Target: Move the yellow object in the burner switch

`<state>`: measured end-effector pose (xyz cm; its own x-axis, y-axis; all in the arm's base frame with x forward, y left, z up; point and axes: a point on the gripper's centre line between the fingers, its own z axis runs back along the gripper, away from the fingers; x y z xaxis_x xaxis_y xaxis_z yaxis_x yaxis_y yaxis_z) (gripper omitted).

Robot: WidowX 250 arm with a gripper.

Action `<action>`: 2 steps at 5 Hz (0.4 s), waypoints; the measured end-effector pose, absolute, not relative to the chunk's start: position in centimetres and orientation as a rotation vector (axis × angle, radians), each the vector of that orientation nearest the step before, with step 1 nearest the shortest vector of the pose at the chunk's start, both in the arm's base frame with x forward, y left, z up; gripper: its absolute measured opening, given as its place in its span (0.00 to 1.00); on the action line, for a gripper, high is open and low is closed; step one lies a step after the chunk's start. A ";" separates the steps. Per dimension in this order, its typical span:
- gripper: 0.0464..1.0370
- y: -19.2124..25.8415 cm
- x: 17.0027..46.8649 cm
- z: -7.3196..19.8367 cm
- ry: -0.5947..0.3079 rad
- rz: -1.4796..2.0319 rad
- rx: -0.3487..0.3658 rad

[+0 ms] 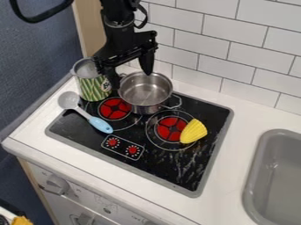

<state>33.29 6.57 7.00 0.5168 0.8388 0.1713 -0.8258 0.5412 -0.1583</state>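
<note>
Switches point(122, 146): near; I judge whole move is left.
Sliding room: seems enough, but spoon point(85, 113) handle lies close on left.
Yellow object point(193, 132): over right burner point(169, 128), its right side.
Pot point(145, 93): far.
Gripper point(128, 73): by pot, fingers wide apart, holding nothing.

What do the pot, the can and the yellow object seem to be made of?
Pot: metal, likely stainless steel, polished, judging by its silvery reflections.
Can: probably metal, with a bare grey interior and green patterned outside.
Yellow object: perhaps plastic or rubber, as its ribbed, evenly coloured surface looks moulded.
</note>
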 end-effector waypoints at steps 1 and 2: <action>0.96 6.5 33.1 5.9 -0.204 0.999 -0.049; 0.96 3.6 33.1 5.8 -0.172 0.875 -0.050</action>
